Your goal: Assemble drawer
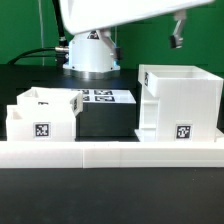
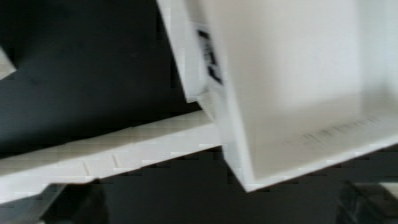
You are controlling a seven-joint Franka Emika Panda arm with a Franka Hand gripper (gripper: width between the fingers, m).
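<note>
Drawer in three separate parts, not yet joined. Casing (image 1: 180, 100): white cube, upright on the exterior view's right, open top, square marker on the face toward the camera, foot touching the low border wall (image 1: 110, 153). Two small boxes, one behind the other: open-topped, upright on the exterior view's left, the front one with its marker facing the camera too, also up against the wall. Casing well apart from the small boxes, bare black table (image 1: 105, 122) between them. Marker board (image 1: 100, 97) flat on the table behind that gap, just in front of the robot base (image 1: 92, 55). Gripper (image 1: 178, 38) up high above the casing, clear of it, touching nothing. Wrist view looking down on the casing (image 2: 302, 90), with the border wall (image 2: 107, 155) running beside it; blurred. Fingertips (image 2: 50, 205) dark at the frame corners, spread wide, nothing held between them.
</note>
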